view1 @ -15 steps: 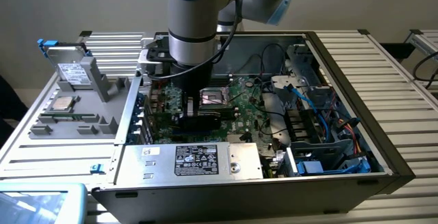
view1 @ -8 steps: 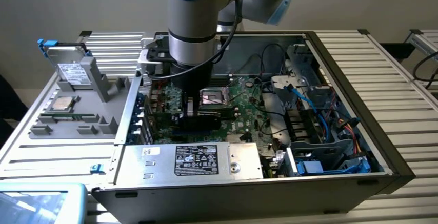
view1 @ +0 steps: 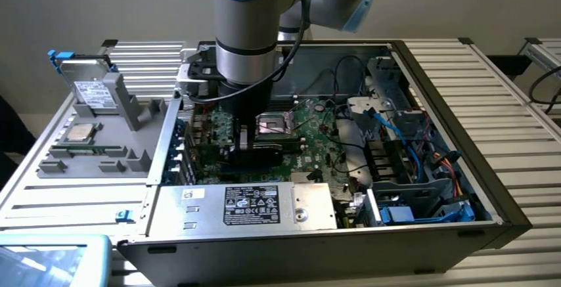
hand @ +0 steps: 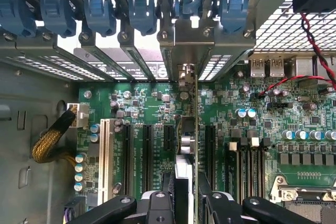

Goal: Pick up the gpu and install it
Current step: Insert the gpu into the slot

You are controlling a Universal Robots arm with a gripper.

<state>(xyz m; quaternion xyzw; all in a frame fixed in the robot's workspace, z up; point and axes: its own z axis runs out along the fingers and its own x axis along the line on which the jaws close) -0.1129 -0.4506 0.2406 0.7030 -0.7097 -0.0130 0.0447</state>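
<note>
Your claw (hand: 185,203) is clamped on the gpu (hand: 190,145), holding the card edge-on and upright over the motherboard (hand: 147,108), among its black expansion slots (hand: 148,153). The card's silver bracket (hand: 194,38) sits at the case's rear slot wall, beside the blue slot clips (hand: 100,11). The open computer case (view1: 491,188) lies on the slatted worktop (view1: 517,103).
</note>
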